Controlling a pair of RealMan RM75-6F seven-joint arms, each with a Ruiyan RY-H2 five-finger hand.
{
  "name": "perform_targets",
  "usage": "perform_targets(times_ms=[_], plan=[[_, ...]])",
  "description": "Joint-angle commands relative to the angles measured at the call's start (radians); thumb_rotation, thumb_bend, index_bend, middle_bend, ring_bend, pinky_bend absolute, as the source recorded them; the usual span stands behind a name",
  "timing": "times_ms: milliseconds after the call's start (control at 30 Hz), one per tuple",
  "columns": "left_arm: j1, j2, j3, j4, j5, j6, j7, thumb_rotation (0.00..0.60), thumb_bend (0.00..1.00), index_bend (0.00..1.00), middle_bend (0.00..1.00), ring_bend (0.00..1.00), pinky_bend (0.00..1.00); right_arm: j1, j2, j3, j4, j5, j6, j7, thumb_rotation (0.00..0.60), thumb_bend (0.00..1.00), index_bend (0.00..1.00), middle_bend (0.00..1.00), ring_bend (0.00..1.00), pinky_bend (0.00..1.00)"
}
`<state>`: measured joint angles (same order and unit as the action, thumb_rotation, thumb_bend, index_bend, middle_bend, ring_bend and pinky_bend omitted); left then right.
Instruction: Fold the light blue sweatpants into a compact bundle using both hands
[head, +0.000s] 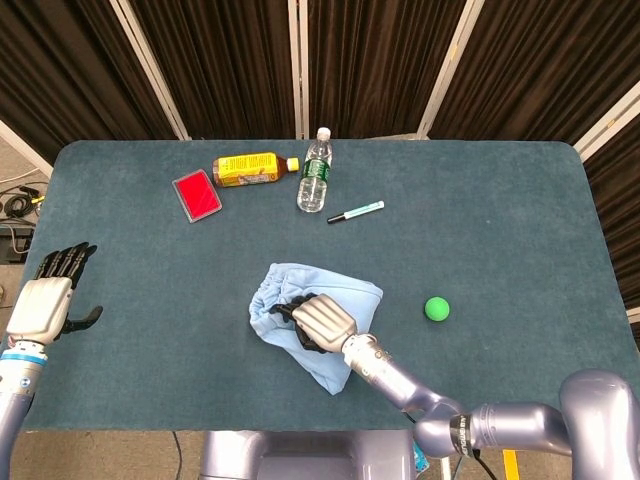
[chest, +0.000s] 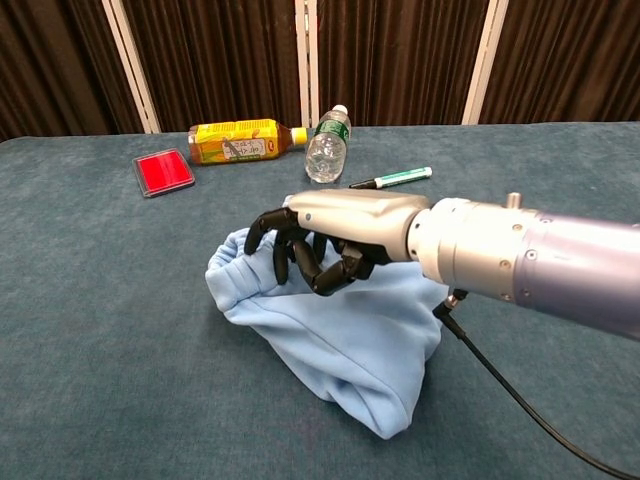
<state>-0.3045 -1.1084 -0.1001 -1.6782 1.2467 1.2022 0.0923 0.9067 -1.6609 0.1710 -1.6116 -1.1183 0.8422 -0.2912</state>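
The light blue sweatpants (head: 348, 294) lie bunched in a rumpled heap on the dark teal table (head: 500, 230), near the front middle; in the chest view the sweatpants (chest: 370, 345) taper to a point toward me. My right hand (head: 320, 322) rests on top of the heap, palm down. Its curled black fingers (chest: 285, 255) press into the folds by the gathered waistband. Whether cloth is pinched between thumb and fingers is hidden. My left hand (head: 48, 296) hovers at the table's left edge, far from the cloth, holding nothing, fingers spread.
A yellow bottle (head: 245, 168) lies at the back, with a red card (head: 197, 194) to its left. A clear water bottle (head: 314, 172) and a marker (head: 356, 211) lie right of it. A green ball (head: 435, 309) sits right of the sweatpants. A black cable (chest: 500, 370) hangs under my right forearm.
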Motion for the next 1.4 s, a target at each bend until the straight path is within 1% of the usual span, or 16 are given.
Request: perform_targets(times_ms=[33, 233, 467, 533, 600, 667, 800, 900, 933, 1000, 1033, 1067, 1100, 1167, 1233, 1400], plan=[[-0.001, -0.001, 0.000, 0.000, 0.000, -0.001, 0.001, 0.600, 0.34, 0.00, 0.00, 0.00, 0.00, 0.007, -0.022, -0.015, 0.036, -0.011, 0.006, -0.027, 0.600, 0.88, 0.24, 0.28, 0.24, 0.28], [0.001, -0.001, -0.001, -0.002, 0.000, 0.004, 0.004, 0.600, 0.34, 0.00, 0.00, 0.00, 0.00, 0.001, -0.030, -0.021, 0.045, -0.039, 0.027, -0.028, 0.600, 0.88, 0.24, 0.28, 0.24, 0.25], [0.002, 0.000, -0.001, -0.003, 0.001, 0.007, 0.001, 0.600, 0.34, 0.00, 0.00, 0.00, 0.00, -0.021, 0.043, -0.005, -0.043, -0.105, 0.071, 0.013, 0.600, 0.86, 0.24, 0.27, 0.24, 0.22], [0.005, 0.001, -0.002, -0.005, 0.002, 0.013, -0.002, 0.600, 0.34, 0.00, 0.00, 0.00, 0.00, -0.042, 0.108, -0.004, -0.090, -0.153, 0.107, 0.026, 0.600, 0.84, 0.24, 0.25, 0.23, 0.19], [0.012, 0.002, -0.003, -0.011, 0.004, 0.027, -0.003, 0.600, 0.34, 0.00, 0.00, 0.00, 0.00, -0.078, 0.202, -0.028, -0.149, -0.230, 0.148, 0.060, 0.600, 0.79, 0.23, 0.23, 0.22, 0.16], [0.017, 0.001, -0.001, -0.014, 0.011, 0.039, -0.001, 0.600, 0.34, 0.00, 0.00, 0.00, 0.00, -0.107, 0.263, -0.047, -0.165, -0.291, 0.186, 0.094, 0.600, 0.76, 0.22, 0.23, 0.22, 0.15], [0.038, 0.005, 0.011, -0.025, 0.046, 0.077, -0.007, 0.600, 0.34, 0.00, 0.00, 0.00, 0.00, -0.224, 0.437, -0.116, -0.151, -0.453, 0.352, 0.242, 0.600, 0.71, 0.22, 0.22, 0.21, 0.13], [0.053, 0.006, 0.019, -0.030, 0.071, 0.107, -0.013, 0.600, 0.34, 0.00, 0.00, 0.00, 0.00, -0.288, 0.506, -0.150, -0.110, -0.521, 0.448, 0.317, 0.600, 0.62, 0.22, 0.20, 0.19, 0.10], [0.060, 0.006, 0.021, -0.031, 0.081, 0.120, -0.015, 0.600, 0.34, 0.00, 0.00, 0.00, 0.00, -0.312, 0.524, -0.160, -0.094, -0.537, 0.486, 0.334, 0.600, 0.56, 0.22, 0.18, 0.17, 0.08], [0.073, 0.003, 0.028, -0.030, 0.101, 0.145, -0.018, 0.600, 0.33, 0.00, 0.00, 0.00, 0.00, -0.365, 0.551, -0.174, -0.065, -0.555, 0.560, 0.356, 0.600, 0.40, 0.21, 0.15, 0.14, 0.05], [0.082, 0.001, 0.033, -0.029, 0.113, 0.161, -0.019, 0.600, 0.32, 0.00, 0.00, 0.00, 0.00, -0.401, 0.563, -0.180, -0.049, -0.555, 0.606, 0.363, 0.600, 0.29, 0.19, 0.12, 0.11, 0.03], [0.089, 0.000, 0.036, -0.027, 0.122, 0.173, -0.019, 0.600, 0.29, 0.00, 0.00, 0.00, 0.00, -0.428, 0.569, -0.183, -0.040, -0.549, 0.637, 0.366, 0.600, 0.18, 0.17, 0.08, 0.07, 0.01], [0.099, -0.001, 0.042, -0.024, 0.133, 0.188, -0.020, 0.600, 0.22, 0.00, 0.00, 0.00, 0.00, -0.461, 0.577, -0.189, -0.029, -0.543, 0.673, 0.367, 0.600, 0.09, 0.14, 0.04, 0.03, 0.00], [0.116, -0.001, 0.050, -0.018, 0.153, 0.215, -0.026, 0.600, 0.06, 0.00, 0.00, 0.00, 0.00, -0.510, 0.588, -0.207, -0.010, -0.531, 0.706, 0.369, 0.600, 0.01, 0.08, 0.00, 0.00, 0.00], [0.137, 0.000, 0.063, -0.009, 0.175, 0.246, -0.029, 0.600, 0.00, 0.00, 0.00, 0.00, 0.00, -0.560, 0.588, -0.219, 0.000, -0.513, 0.739, 0.363, 0.600, 0.00, 0.02, 0.00, 0.00, 0.00], [0.173, 0.002, 0.075, 0.009, 0.209, 0.300, -0.053, 0.600, 0.00, 0.00, 0.00, 0.00, 0.00, -0.641, 0.565, -0.219, -0.004, -0.458, 0.782, 0.327, 0.600, 0.00, 0.00, 0.00, 0.00, 0.00]])
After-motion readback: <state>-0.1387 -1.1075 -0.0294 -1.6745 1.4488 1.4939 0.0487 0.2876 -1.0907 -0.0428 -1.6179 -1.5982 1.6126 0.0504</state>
